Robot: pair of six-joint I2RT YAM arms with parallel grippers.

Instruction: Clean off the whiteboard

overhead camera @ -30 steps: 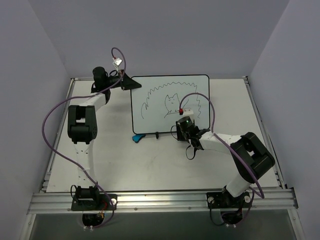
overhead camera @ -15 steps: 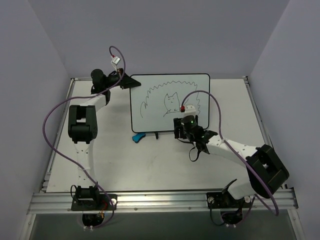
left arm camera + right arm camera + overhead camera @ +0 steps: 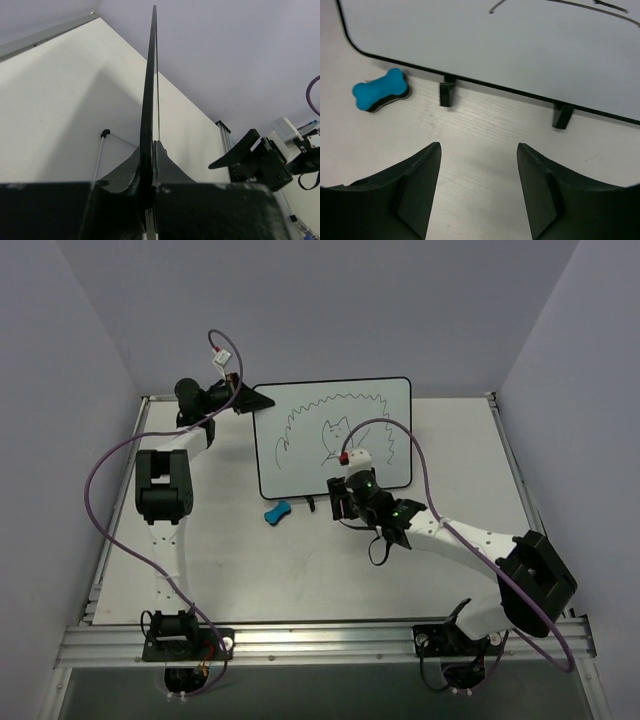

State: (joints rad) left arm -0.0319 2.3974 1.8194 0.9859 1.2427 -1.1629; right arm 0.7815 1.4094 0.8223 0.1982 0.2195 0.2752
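1. Aluminium rail (image 3: 320, 640) ran across the bottom of the top view, with both arm bases bolted to it.
2. Beyond it lay the white matte table (image 3: 280, 570), taking up the lower and middle part of that view.
3. From the lower right, the right arm reached toward the centre, a purple cable (image 3: 420, 475) looping above it.
4. Its right gripper (image 3: 338, 502) hung low over the table at the centre. In the right wrist view the right gripper (image 3: 479, 146) had its two black fingers (image 3: 422, 185) spread apart with nothing between them, only bare table (image 3: 480, 125).
5. Left of that gripper, at the centre-left, lay a small blue bone-shaped eraser (image 3: 277, 511) flat on the table. It was apart from the fingers and sat just below the board's lower left corner; the wrist view showed the eraser (image 3: 381, 90) at the left of the frame.
6. Behind the eraser, the large glossy white whiteboard with a thin black frame (image 3: 310, 450) stood in the upper centre, its two small black feet (image 3: 446, 93) along the lower edge. Black marker scribbles, a spiky outline round a small figure, covered its face (image 3: 495, 45).
7. At the board's upper left corner, the left gripper (image 3: 240, 397) was clamped onto the frame. The left wrist view showed the board edge-on (image 3: 148, 100), pinched between the closed fingers of that gripper (image 3: 150, 170).
8. Pale lilac walls (image 3: 330, 310) closed the scene at the top.
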